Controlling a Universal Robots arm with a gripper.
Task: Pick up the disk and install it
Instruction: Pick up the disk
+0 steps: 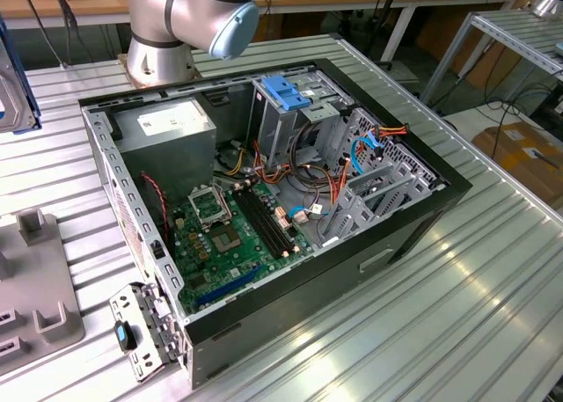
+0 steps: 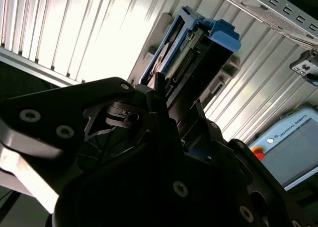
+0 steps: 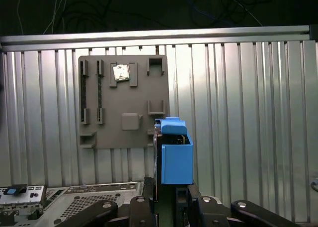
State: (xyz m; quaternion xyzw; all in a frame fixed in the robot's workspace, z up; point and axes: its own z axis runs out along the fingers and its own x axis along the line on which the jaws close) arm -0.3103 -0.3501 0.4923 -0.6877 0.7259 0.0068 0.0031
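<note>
The disk (image 3: 174, 155) is a flat drive in a blue plastic carrier, seen edge-on in both wrist views, and it hangs above the ribbed metal table. My gripper (image 3: 171, 189) is shut on the disk's lower end, with one dark finger on each flat face. In the second wrist view the disk (image 2: 191, 53) rises out of the gripper (image 2: 171, 95), its blue tab at the far end. A silver slab with a blue edge (image 1: 13, 85) at the exterior view's left edge looks like the same disk. The open computer case (image 1: 413, 235) lies in the middle of the table.
A grey fixture plate (image 3: 124, 103) with slots and a small silver chip (image 3: 120, 72) lies on the table beyond the disk. Inside the case are a metal cage with a blue top (image 1: 288, 92), a grey power supply (image 1: 167, 125) and the green motherboard (image 1: 224, 235). The arm's base (image 1: 163, 54) stands behind the case.
</note>
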